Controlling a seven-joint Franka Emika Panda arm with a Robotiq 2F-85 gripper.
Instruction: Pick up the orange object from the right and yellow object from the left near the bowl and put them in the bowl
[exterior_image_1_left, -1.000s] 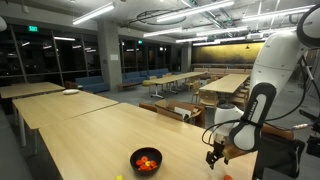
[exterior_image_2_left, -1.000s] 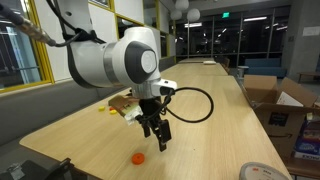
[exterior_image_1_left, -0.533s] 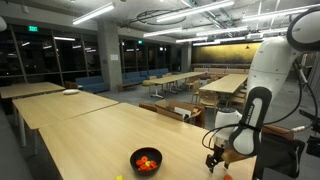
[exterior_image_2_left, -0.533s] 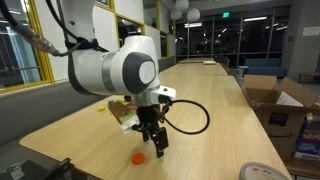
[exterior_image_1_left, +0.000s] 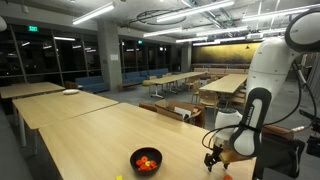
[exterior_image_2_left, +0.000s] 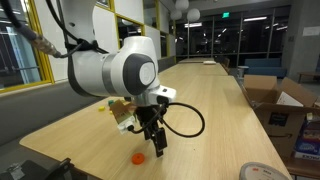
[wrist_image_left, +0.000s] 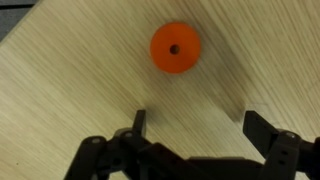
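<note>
The orange object (wrist_image_left: 175, 47) is a small round orange piece with a hole in its middle, lying on the wooden table. In the wrist view it sits just ahead of my gripper (wrist_image_left: 193, 120), which is open and empty, with one finger to each side. In an exterior view the gripper (exterior_image_2_left: 156, 148) hangs low over the table, next to the orange object (exterior_image_2_left: 138, 157). The black bowl (exterior_image_1_left: 146, 152) holds red and orange pieces and stands to the side of the gripper (exterior_image_1_left: 212, 160). The tiny yellow object (exterior_image_1_left: 118, 177) lies on the bowl's other side.
The long wooden table (exterior_image_2_left: 205, 100) runs away from the arm, and its front edge is close to the orange object. Cardboard boxes (exterior_image_2_left: 275, 100) stand beside the table. A grey roll (exterior_image_2_left: 262, 173) sits at the near corner. More tables and chairs (exterior_image_1_left: 180, 85) fill the room behind.
My gripper has moved a little lower and closer to the orange object since a second ago. It has barely moved in the last half second. The jaws stay open.
</note>
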